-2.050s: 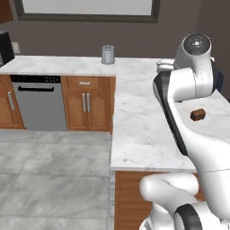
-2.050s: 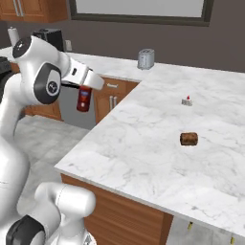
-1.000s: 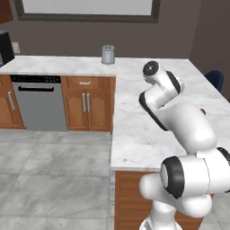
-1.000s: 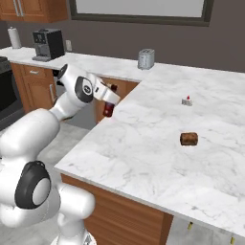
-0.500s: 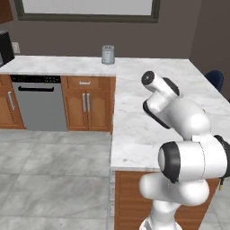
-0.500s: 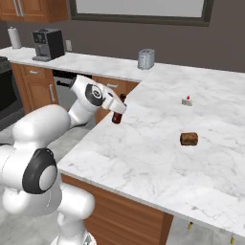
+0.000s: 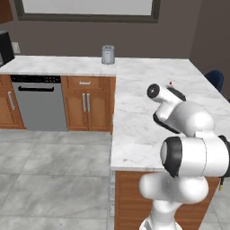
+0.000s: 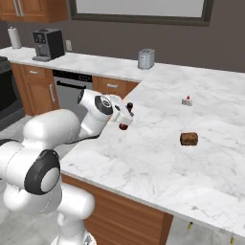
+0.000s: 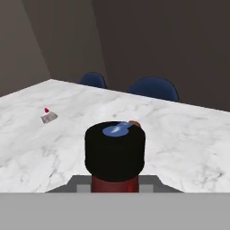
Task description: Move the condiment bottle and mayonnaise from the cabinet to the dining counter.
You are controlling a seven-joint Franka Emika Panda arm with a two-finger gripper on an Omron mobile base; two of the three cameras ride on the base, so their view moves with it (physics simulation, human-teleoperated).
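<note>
In the hand view, the condiment bottle (image 9: 115,155) is seen closest of all: its black cap and dark red neck rise at the bottom centre, with the jaws closed on it below the cap. The gripper (image 8: 125,116) is seen from the side in the right base view, where the bottle's (image 8: 124,126) dark red body shows under the hand and the cap beside it, tilted well off upright, over the left side of the dining counter (image 8: 191,162). Whether the bottle touches the marble cannot be told. In the left base view the hand and bottle are hidden behind the arm's own white links, above the dining counter (image 7: 134,117).

Further out on the marble, a small brown block (image 8: 189,139) lies well apart from the bottle in the right base view. Beyond it sits a small grey piece with a red tip (image 8: 186,100), which also appears at the left of the hand view (image 9: 48,116) and just past the arm in the left base view (image 7: 170,83).

Two dark blue chair backs (image 9: 152,89) are shown behind the far counter edge in the hand view; one chair (image 7: 215,78) is seen at the right edge of the left base view.

A grey metal canister (image 7: 108,55) stands at the back corner, seen also in the right base view (image 8: 146,59). A dishwasher (image 7: 38,103) is set under the side worktop. A coffee machine (image 8: 48,44) and a paper towel roll (image 8: 14,37) stand farthest left.
</note>
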